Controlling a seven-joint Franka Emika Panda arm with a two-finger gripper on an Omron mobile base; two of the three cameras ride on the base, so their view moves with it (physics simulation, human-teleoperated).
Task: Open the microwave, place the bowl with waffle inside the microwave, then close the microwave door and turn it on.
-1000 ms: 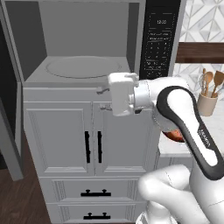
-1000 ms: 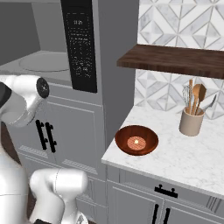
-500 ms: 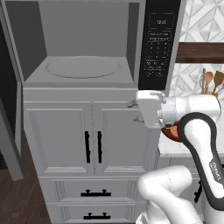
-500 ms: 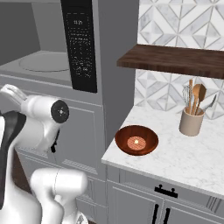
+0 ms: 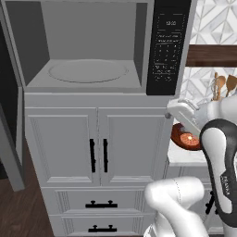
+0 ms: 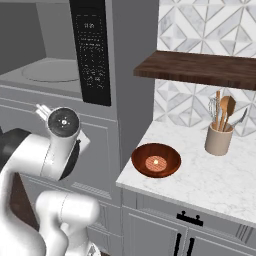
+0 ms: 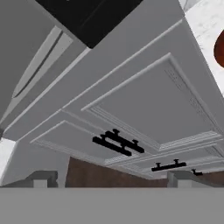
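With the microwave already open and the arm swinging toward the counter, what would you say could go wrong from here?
1. The shallow glossy reddish-brown bowl with the small tan waffle sits near the white marble counter's front edge; a clumsy approach might push it off.
2. The open end effector faces the grey cabinet doors, so it may clip the cabinet corner while turning.
3. A rim grasp could tilt the bowl and spill the waffle.

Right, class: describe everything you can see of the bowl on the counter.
The bowl is shallow, round and glossy reddish-brown, looking like glazed ceramic or polished wood. It sits upright on the white marble counter, near its left edge beside the grey cabinet wall. A small round tan waffle lies in its middle. Nothing else touches it; the utensil cup stands apart, to its right.
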